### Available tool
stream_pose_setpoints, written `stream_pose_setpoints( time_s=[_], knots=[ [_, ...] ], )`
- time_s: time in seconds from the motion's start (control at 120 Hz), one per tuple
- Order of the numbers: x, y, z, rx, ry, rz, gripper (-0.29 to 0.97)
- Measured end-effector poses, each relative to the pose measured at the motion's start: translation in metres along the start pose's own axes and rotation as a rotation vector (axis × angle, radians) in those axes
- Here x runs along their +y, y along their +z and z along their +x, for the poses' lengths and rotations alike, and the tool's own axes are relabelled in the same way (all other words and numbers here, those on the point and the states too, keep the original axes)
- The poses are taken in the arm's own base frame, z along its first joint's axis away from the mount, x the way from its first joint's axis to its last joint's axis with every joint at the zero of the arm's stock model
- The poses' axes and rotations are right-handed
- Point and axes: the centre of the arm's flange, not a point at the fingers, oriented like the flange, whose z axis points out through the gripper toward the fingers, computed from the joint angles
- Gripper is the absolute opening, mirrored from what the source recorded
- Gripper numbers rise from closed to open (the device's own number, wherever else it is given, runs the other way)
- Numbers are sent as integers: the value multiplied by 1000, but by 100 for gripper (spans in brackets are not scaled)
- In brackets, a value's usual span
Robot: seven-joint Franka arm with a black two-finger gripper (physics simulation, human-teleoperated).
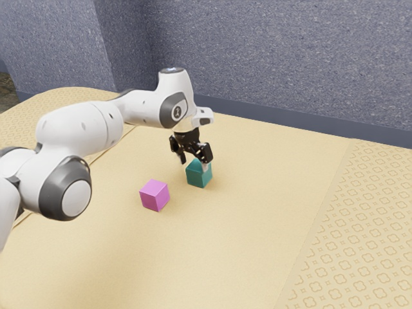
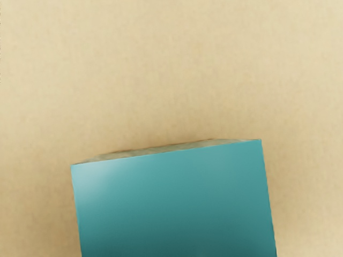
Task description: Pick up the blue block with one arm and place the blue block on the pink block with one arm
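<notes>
Exterior view, starting at its left: the white jointed arm (image 1: 84,129) reaches in over the tan cloth-covered table (image 1: 270,212). A small pink cube block (image 1: 154,195) sits flat on the table. Near it, toward the exterior view's right and apart from it, rests the teal-blue cube block (image 1: 199,176). The black two-finger gripper (image 1: 194,161) hangs directly over it, fingers spread wide at its top (not clamped). Wrist view: the teal-blue cube block (image 2: 174,203) lies just under the hand.

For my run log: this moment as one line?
gripper: over blue block | blue block: on table, apart from pink block | stacking: not done
</notes>
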Motion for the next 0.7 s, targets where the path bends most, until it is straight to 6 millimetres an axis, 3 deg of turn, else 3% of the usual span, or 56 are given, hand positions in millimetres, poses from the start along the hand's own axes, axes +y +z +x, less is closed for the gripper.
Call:
stream_pose_setpoints(
  time_s=[0.158, 0.475, 0.7],
  knots=[
    [-2, 13, 0, -6, -30, 0, 68],
    [-3, 20, 0, -6, -71, -1, 66],
    [-5, 22, -1, -8, -92, 1, 53]
  ],
)
